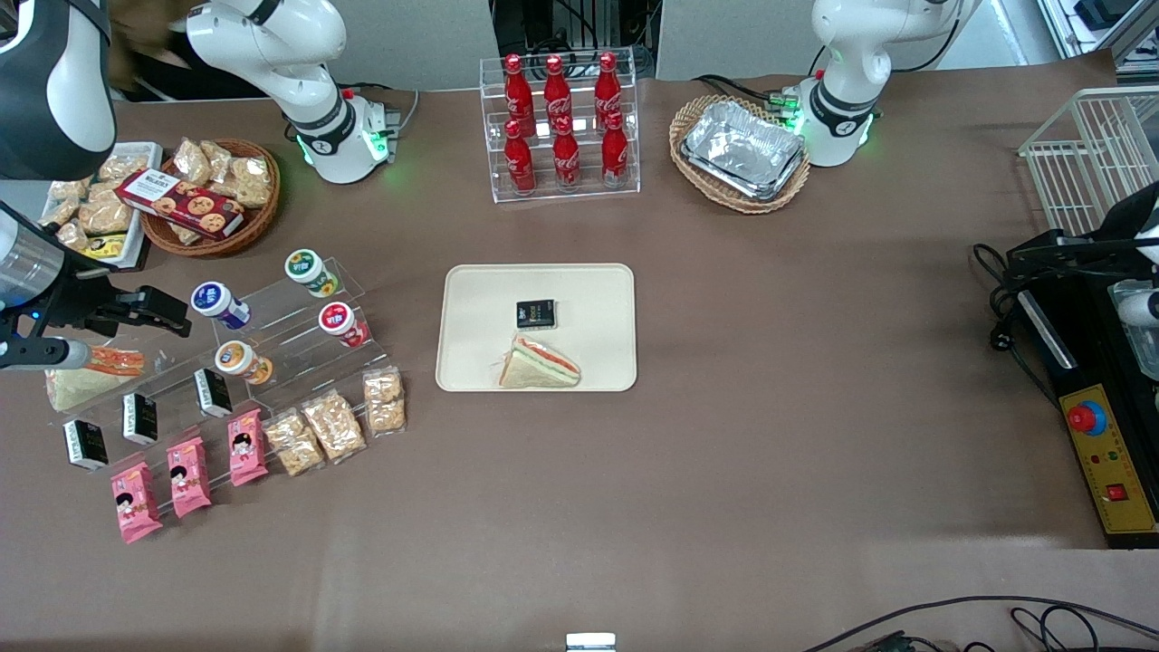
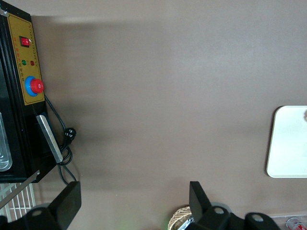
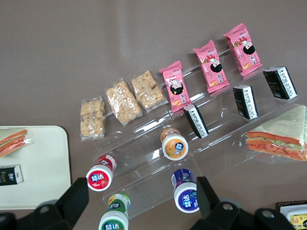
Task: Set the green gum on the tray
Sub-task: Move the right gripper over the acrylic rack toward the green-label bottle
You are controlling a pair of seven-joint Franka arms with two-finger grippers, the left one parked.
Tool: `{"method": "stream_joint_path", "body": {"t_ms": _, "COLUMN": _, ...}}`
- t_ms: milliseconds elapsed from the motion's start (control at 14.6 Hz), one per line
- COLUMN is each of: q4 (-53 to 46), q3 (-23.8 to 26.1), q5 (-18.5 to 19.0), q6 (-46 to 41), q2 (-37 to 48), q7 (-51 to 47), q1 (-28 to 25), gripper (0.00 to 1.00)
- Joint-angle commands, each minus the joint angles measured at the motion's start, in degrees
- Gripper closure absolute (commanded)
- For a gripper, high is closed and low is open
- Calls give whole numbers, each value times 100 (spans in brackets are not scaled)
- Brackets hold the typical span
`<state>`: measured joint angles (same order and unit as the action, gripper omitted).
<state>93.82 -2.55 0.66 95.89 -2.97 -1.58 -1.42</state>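
My gripper (image 1: 177,317) hangs open and empty above the clear stepped rack (image 1: 299,335), at the working arm's end of the tabletop (image 1: 770,407), its two fingers (image 3: 76,199) spread wide over the gum bottles. The green gum (image 1: 311,272) lies on the rack's top step, beside the blue-lidded bottle (image 1: 220,304) and farther from the front camera than the red-lidded bottle (image 1: 342,323). The tray (image 1: 471,299) sits well apart at mid-table, carrying a wrapped sandwich (image 1: 539,364) and a small black packet (image 1: 535,313).
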Motion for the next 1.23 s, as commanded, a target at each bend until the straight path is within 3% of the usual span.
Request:
{"method": "stream_joint_path", "body": {"t_ms": 0, "q4": -127, "q3": 53, "q5": 93, "q6": -149, "q2": 24, "q7": -18, "q1": 27, "gripper": 0}}
{"method": "stream_joint_path", "body": {"t_ms": 549, "q4": -101, "q3": 299, "q5": -4, "q6": -746, "q2": 243, "q7": -9, "q1": -17, "gripper": 0}}
{"method": "stream_joint_path", "body": {"t_ms": 1166, "q4": 118, "q3": 291, "q5": -303, "q6": -1660, "q2": 1306, "q7": -1, "q1": -148, "gripper": 0}}
